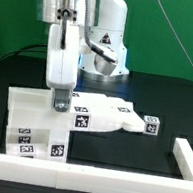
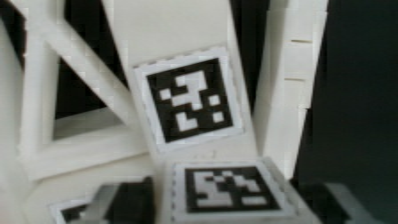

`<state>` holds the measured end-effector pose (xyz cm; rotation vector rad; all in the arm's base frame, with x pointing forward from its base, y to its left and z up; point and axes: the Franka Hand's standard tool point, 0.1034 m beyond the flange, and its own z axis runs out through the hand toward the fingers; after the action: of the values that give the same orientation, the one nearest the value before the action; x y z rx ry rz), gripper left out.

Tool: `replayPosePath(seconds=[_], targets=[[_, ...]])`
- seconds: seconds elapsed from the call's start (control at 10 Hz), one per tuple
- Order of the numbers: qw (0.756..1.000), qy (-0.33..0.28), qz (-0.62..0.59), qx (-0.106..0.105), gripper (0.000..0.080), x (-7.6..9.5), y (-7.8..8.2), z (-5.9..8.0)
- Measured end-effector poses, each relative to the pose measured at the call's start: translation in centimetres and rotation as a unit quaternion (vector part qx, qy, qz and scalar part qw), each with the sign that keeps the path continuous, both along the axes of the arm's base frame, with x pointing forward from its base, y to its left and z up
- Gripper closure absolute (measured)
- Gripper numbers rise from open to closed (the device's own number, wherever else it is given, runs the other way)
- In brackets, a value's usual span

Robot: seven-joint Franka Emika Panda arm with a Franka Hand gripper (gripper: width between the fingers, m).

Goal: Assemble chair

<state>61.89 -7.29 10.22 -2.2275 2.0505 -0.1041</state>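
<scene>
**Gripper down on the chair parts near the table's front edge**

The black table (image 1: 164, 105) is bordered by white rails (image 1: 191, 160) along its front and side edges. The chair (image 1: 92, 114), a cluster of white tagged slabs and bars, lies toward the front, slightly to the exterior view's left, with a small tagged cube (image 1: 152, 125) at its end on the exterior view's right. The gripper (image 1: 60, 103) points straight down onto the chair's flat slab. In the wrist view, a tagged bar (image 2: 187, 95) lies between the dark fingers (image 2: 121, 203); whether they pinch it cannot be told.
</scene>
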Motion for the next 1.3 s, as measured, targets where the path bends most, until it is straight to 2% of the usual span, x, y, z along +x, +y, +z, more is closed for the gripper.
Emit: replayPosePath(seconds=[0.1,0.2,0.3,0.5,0.6,0.9,1.1,1.2,1.3], targets=[[1.0,-0.001,0.021,-0.003,0.0268,0.1,0.1,0.0],[0.997,0.006,0.071,-0.012,0.0268,0.0,0.8,0.1],[0.989,0.012,0.147,-0.016,0.0171,0.0,1.3,0.1],[0.954,0.008,0.298,-0.033,0.0156,-0.1,1.5,0.1],[0.948,0.008,0.317,-0.036,0.0151,-0.1,1.4,0.1],[0.902,0.007,0.429,-0.052,0.015,-0.2,1.0,0.2],[0.822,0.008,0.565,-0.077,0.015,-0.2,-0.2,0.8],[0.794,0.007,0.602,-0.081,0.015,-0.3,-0.4,0.6],[0.732,0.007,0.675,-0.089,0.015,-0.5,-1.2,0.4]])
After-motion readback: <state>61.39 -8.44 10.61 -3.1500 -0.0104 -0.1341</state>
